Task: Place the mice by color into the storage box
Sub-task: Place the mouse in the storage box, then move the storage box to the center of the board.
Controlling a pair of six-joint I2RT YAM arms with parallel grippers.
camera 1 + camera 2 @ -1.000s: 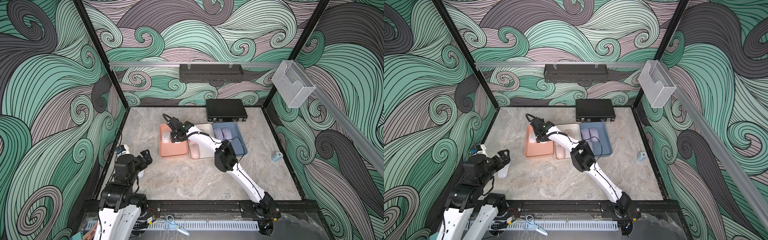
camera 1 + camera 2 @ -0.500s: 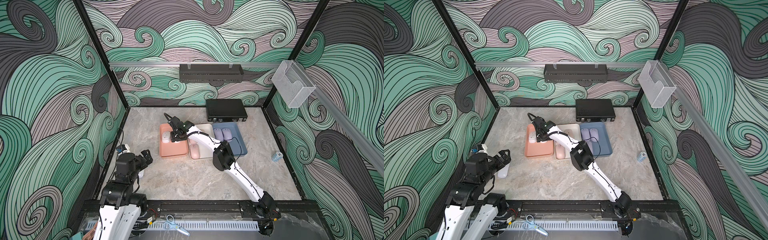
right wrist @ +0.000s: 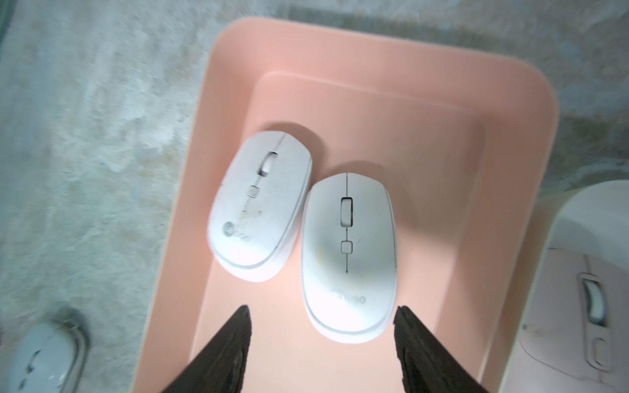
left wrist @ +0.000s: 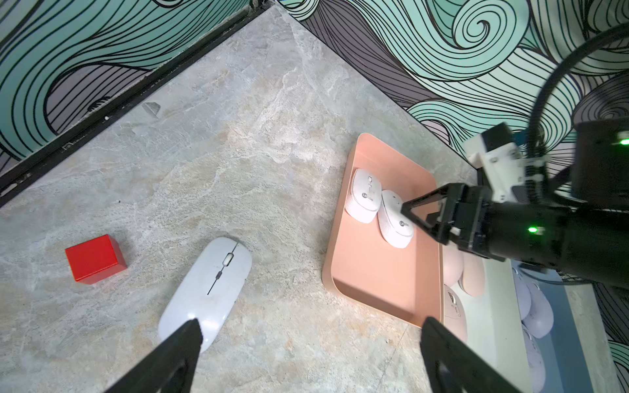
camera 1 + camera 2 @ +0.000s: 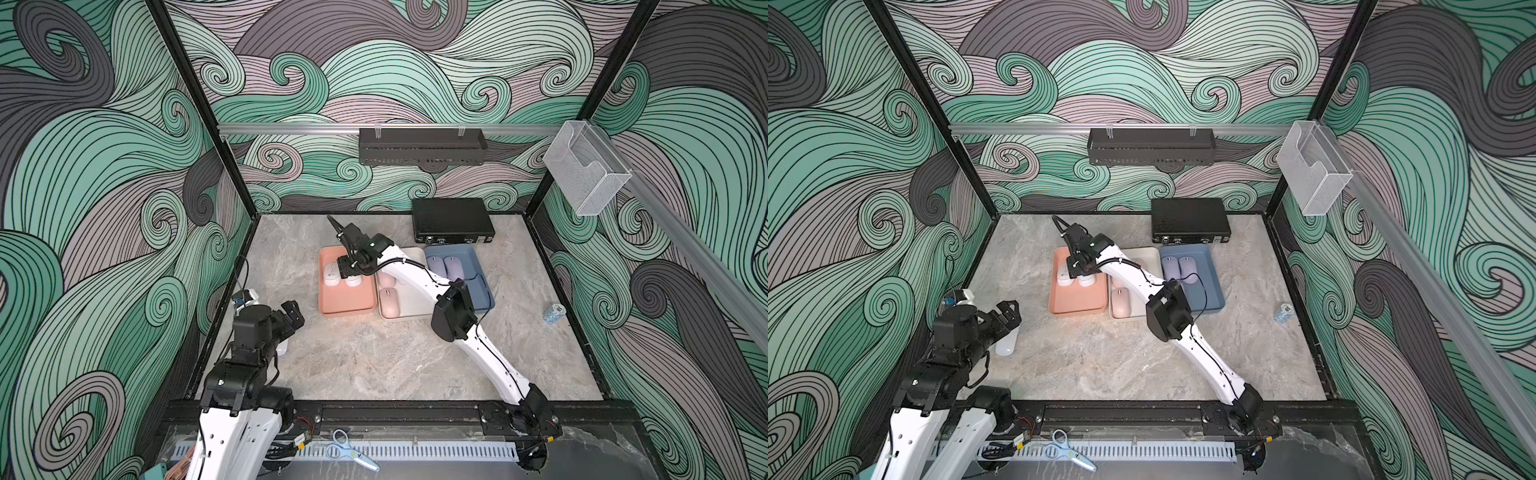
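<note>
The right gripper has spread wider than a second ago. Its jaws now stand moderately apart either side of the near end of a white mouse, gripping nothing. The left gripper gapes wide above the near end of a flat mouse, also white.

The tabletop is grey-beige with a marble look. The walls around it are printed with teal, mauve and grey wave swirls, and black posts stand in the corners. One black shelf hangs on the far wall and one clear holder on the right wall. One black box sits just behind the trays.

Both mice in the salmon tray carry a round grey logo and a short word, too blurred to read.

Three trays stand side by side: salmon left, cream tray middle, blue tray right. There are three white mice. The one between the jaws touches the other white mouse in the salmon tray, and the flat mouse lies on the tabletop, near left. In both top views two pink mice show in the cream tray and two purple mice in the blue; the right arm covers the rest. One red block lies near the flat mouse. One pair of scissors rests on the near ledge.
</note>
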